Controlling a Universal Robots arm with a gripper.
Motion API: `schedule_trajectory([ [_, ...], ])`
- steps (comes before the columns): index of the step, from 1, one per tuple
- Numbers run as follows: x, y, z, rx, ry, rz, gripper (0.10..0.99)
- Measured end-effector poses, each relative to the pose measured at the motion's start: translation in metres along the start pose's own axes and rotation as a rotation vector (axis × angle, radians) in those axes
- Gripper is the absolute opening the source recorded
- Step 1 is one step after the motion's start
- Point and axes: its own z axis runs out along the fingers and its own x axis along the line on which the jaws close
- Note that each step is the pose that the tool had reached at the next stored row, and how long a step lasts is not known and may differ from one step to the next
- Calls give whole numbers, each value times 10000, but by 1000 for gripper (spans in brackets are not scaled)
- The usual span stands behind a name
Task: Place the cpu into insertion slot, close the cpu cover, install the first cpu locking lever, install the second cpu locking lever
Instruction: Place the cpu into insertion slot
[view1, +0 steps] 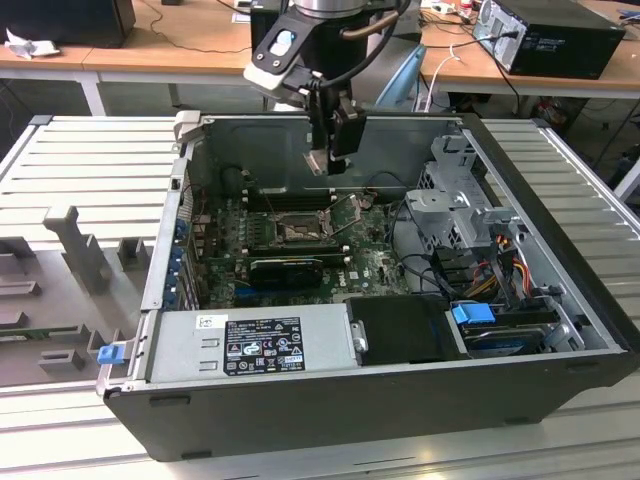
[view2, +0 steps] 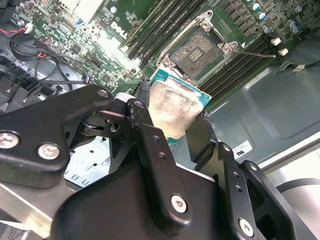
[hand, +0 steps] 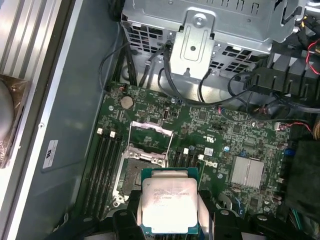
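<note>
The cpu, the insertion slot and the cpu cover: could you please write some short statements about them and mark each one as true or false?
1. The jaws hold the cpu by two opposite edges. True.
2. The cpu sits in the insertion slot. False: it is held above the board, and the slot is empty.
3. The cpu cover is closed over the slot. False: it is swung open, so the slot's dark centre is bare.
4. Long black memory slots run beside the insertion slot. True.
</note>
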Motion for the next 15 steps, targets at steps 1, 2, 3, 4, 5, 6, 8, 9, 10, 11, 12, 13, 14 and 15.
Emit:
schedule_trajectory([
  [1,0,0,1,0,-6,59,533],
  [2,0,0,3,-1,-11,111,533],
  [3,0,0,5,0,-21,216,533],
  [4,0,-1,7,2,-27,295,533],
  [5,0,-1,9,5,-33,373,533],
  [6,0,-1,12,8,-44,506,533],
  [8,0,-2,18,23,-60,731,533],
  [9,0,-2,20,31,-65,805,533],
  [10,0,-2,25,45,-72,929,533],
  [11,0,-3,28,57,-81,1064,533],
  [12,0,-3,30,65,-87,1154,533],
  [13,0,-3,31,76,-90,1217,533],
  [14,0,-3,33,82,-92,1259,533],
  [15,0,-3,35,90,-95,1326,533],
])
